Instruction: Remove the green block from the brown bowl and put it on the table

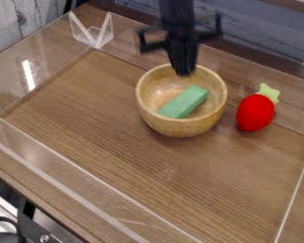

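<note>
The green block (184, 102) lies flat inside the brown bowl (147, 102), which sits on the table (117, 161) right of centre. My gripper (184, 66) hangs above the bowl's far rim, pointing down. Its fingers are pressed together and shut, with nothing between them. A clear gap separates the fingertips from the block below.
A red strawberry-shaped toy (256, 111) with a green top lies just right of the bowl. Low clear acrylic walls (47, 142) edge the tabletop, and a clear stand (91, 31) sits at the back left.
</note>
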You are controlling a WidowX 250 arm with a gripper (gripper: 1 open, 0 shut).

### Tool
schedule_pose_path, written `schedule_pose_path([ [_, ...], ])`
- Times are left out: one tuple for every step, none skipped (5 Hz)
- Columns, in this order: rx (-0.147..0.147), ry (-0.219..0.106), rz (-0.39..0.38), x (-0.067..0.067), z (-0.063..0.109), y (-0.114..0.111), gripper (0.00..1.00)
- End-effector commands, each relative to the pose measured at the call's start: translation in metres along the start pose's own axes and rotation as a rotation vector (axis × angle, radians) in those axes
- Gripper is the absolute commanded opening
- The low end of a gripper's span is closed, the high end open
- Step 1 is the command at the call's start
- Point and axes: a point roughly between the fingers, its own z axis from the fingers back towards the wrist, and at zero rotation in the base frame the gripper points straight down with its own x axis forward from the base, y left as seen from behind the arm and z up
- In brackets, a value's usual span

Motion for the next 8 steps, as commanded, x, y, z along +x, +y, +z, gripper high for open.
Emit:
schedule_pose_path([
  [-0.063, -0.048, -0.005, -0.001, 0.034, 0.006, 0.00],
  [-0.045, -0.048, 0.021, -0.020, 0.029, 0.000, 1.00],
  [-0.027, -0.050, 0.050, -0.039, 0.024, -0.008, 1.00],
  [0.000, -0.056, 0.043, -0.047, -0.011, -0.013, 1.00],
  [0.018, -0.064, 0.047, -0.052, -0.043, -0.013, 1.00],
  [0.002, -0.061, 0.037, -0.056, -0.048, -0.013, 0.00],
  [-0.024, -0.052, 0.020, -0.060, -0.034, -0.017, 0.00],
  [-0.062, -0.037, -0.002, -0.063, -0.016, -0.019, 0.00],
])
